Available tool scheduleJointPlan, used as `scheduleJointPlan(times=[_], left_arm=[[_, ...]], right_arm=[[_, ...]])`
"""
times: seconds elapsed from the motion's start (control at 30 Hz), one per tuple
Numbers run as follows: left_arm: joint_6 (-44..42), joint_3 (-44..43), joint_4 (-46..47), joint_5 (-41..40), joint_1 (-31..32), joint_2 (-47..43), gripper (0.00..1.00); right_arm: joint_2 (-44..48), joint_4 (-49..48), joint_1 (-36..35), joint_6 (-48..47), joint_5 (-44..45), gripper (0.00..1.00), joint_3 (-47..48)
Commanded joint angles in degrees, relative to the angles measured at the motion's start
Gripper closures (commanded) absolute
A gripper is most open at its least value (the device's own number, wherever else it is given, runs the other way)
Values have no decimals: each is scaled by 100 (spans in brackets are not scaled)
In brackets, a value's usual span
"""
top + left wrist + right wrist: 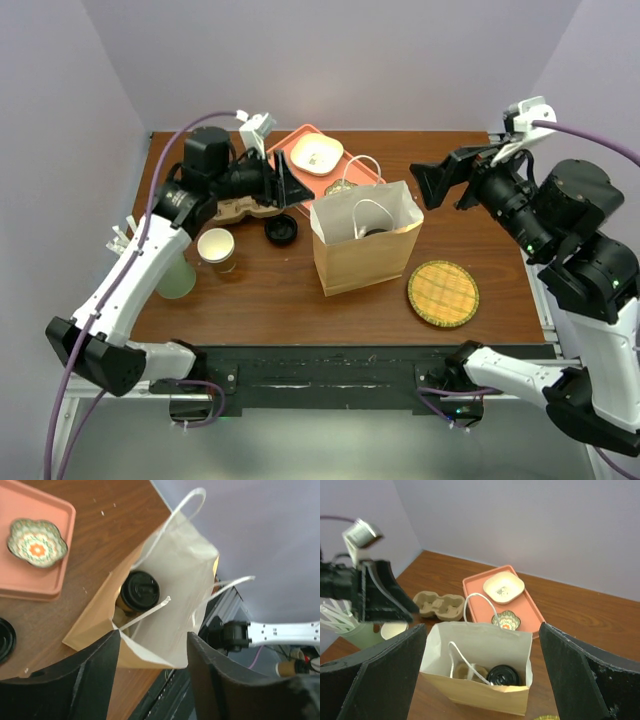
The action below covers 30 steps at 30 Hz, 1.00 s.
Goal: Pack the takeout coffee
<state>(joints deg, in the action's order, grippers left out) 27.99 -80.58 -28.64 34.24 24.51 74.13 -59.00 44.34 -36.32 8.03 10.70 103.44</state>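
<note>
Takeout coffee (140, 590) is already inside the paper bag (365, 262), down on the bag floor, upright w/ its black lid facing up, so I read the packing as basically done & the job now as getting clear w/o upsetting anything. Your left claw (293, 185) hangs spread wide & empty, up off the desk (290, 290) just beside the bag's left rim. Your right claw (418, 188) is also spread wide w/ nothing in it, off the bag's right-rear corner & apart from it. Take the left arm up first, then back, not sideways: a white handle strip (147, 612) droops across the bag mouth just beside the lid, and a finger dragged through it would prob pull the bag over. Don't pinch the fingers together while they're near the rim; the paper is thin & will likely fold or catch. On the way out keep height over the cup carrier (245, 208), the loose black lid (281, 230) & the lidless cup (217, 247), all close on that side. Right arm needs no move imo; if the bag rocks, a light touch on its outer wall should do, never down into the mouth. There's sth pale brown beside the coffee in the bag, can't tell what
</note>
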Motion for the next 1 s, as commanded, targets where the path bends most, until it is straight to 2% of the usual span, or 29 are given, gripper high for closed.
scheduleJointPlan(times=[0.0,0.07,0.1,0.13,0.23,0.4,0.57,0.7,0.97], left_arm=[[-829,-1380,-790,-655,10,172,28],[-848,-1766,-818,-917,10,234,23],[-839,-1838,-775,-989,10,173,9],[-821,-1865,-696,-1155,10,120,0],[-804,-1769,-310,-1497,10,-249,0],[-804,-909,631,-1806,10,-1179,0],[-523,5,1465,-1842,10,-1699,0],[-338,129,1493,-1710,1,-1691,0],[58,657,1757,-1473,10,-1919,0]], right_arm=[[-190,312,2,313,231,1,212],[-217,313,10,506,135,1,203],[-226,330,10,672,117,1,194],[-269,347,10,778,134,1,194],[-331,496,2,1261,283,1,194],[-568,1014,10,2096,688,1,299],[-534,981,10,2220,697,1,107],[-340,840,10,2317,820,1,-270],[-305,796,10,2440,837,1,-342]])
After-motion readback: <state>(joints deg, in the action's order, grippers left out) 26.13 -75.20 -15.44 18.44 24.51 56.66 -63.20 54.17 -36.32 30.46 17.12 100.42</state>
